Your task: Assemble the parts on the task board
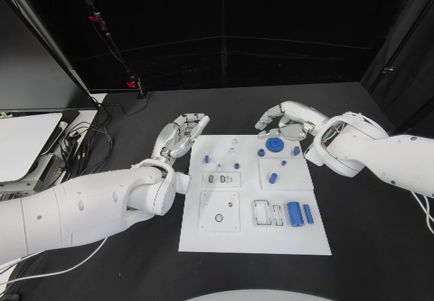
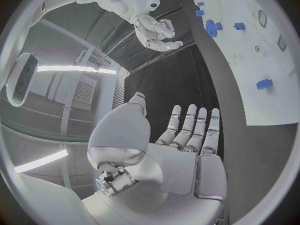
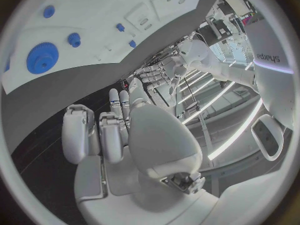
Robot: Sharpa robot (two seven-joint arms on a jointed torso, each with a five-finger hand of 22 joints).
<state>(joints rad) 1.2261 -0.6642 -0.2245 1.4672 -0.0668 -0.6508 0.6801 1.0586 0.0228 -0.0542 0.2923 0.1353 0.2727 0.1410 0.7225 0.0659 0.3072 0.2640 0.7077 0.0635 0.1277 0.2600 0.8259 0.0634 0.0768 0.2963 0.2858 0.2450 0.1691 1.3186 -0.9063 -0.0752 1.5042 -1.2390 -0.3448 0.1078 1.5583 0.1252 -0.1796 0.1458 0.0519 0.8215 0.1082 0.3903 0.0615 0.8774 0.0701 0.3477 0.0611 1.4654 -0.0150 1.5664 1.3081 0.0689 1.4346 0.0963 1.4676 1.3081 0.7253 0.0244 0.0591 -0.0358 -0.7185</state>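
Observation:
The white task board point(image 1: 255, 235) lies mid-table. A blue gear point(image 1: 272, 145) sits near its far edge with small blue pieces point(image 1: 296, 150) beside it, and two blue cylinders point(image 1: 294, 213) lie at the near right. My left hand point(image 1: 181, 135) hovers at the board's far left corner, fingers straight and apart, holding nothing. The left wrist view shows this hand point(image 2: 187, 145) beside the board point(image 2: 250, 60). My right hand point(image 1: 280, 122) hangs just beyond the far edge, close to the gear, fingers loosely bent, empty. In the right wrist view this hand point(image 3: 119, 135) is off the board point(image 3: 125, 15), near the gear point(image 3: 42, 57).
White equipment point(image 1: 22, 144) and a tangle of cables point(image 1: 86, 141) sit at the table's left edge. Pale inset plates point(image 1: 220, 213) and slots point(image 1: 262, 213) cover the board's near half. Black table surrounds the board.

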